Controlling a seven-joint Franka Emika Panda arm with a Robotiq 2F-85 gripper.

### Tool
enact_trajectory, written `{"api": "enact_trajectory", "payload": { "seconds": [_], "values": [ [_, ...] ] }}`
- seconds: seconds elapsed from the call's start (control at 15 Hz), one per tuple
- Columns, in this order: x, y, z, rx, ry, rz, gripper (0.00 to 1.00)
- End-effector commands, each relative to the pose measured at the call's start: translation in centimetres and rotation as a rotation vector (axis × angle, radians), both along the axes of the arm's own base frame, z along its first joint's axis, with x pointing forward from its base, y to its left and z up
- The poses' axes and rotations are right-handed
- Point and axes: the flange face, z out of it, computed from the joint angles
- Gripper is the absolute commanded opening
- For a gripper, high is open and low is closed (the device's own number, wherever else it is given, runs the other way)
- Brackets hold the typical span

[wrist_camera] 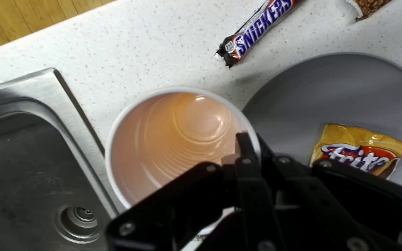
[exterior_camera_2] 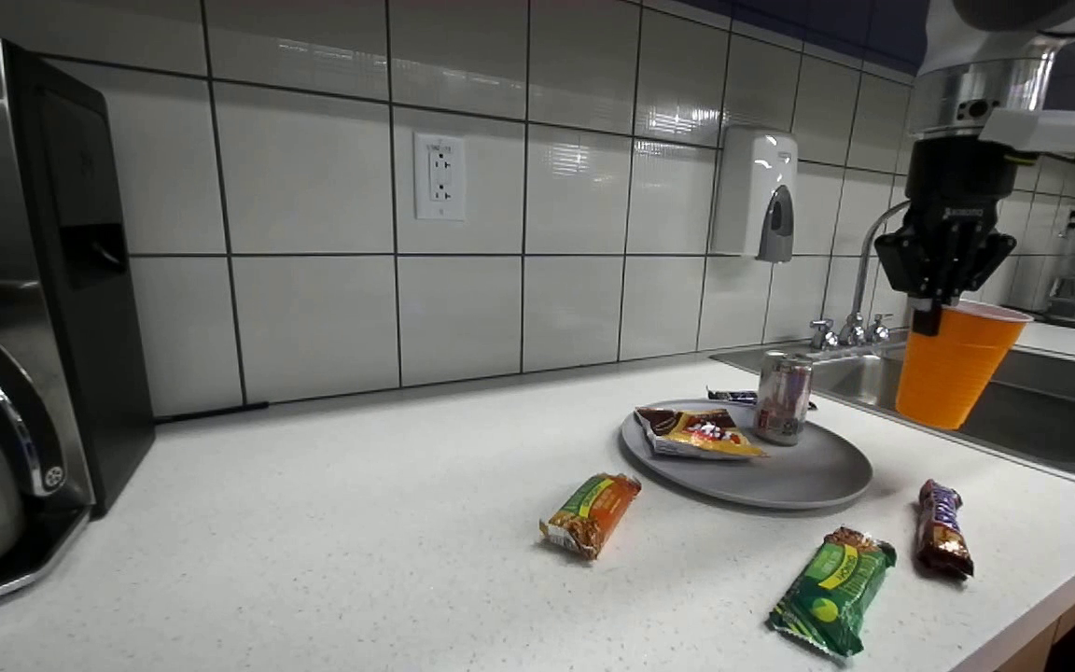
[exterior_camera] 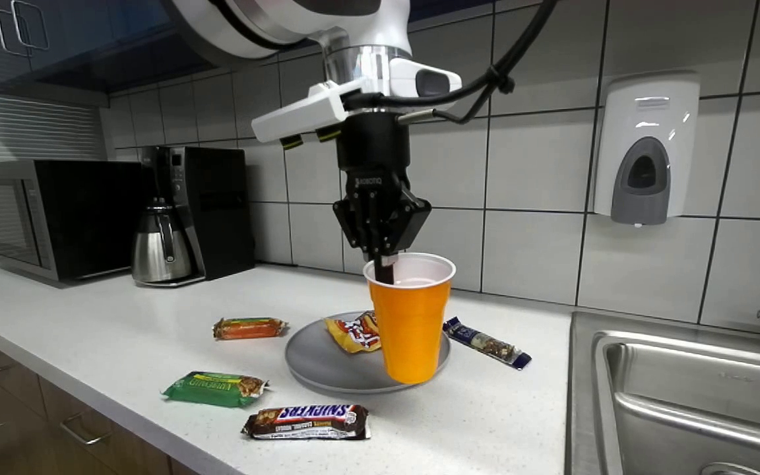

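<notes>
We see the fingers [wrist_camera: 245, 146] clamped on the rim of one tilted cup [exterior_camera: 413, 333], aloft near the edge of one plate [exterior_camera: 327, 371]. The plate bears one bag [exterior_camera_2: 698, 435], partly hidden in the wrist view, and one can [exterior_camera_2: 783, 397], visible in an exterior view only. Of four bars, Snickers [exterior_camera: 307, 422] and green bar [exterior_camera: 214, 389] lie towards the front edge of the counter [exterior_camera: 479, 415], orange bar [exterior_camera: 249, 328] and blue bar [exterior_camera: 487, 342] farther back.
</notes>
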Motion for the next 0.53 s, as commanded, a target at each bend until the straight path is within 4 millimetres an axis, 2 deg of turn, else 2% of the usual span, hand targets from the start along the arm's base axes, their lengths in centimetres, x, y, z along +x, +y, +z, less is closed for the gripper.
{"api": "enact_trajectory", "payload": {
  "seconds": [0.0, 0.47],
  "values": [
    [0.2, -2.1, -0.5, -0.032, 0.016, -0.032, 0.01],
    [0.4, -5.1, -2.9, -0.056, 0.046, -0.083, 0.01]
  ]
}}
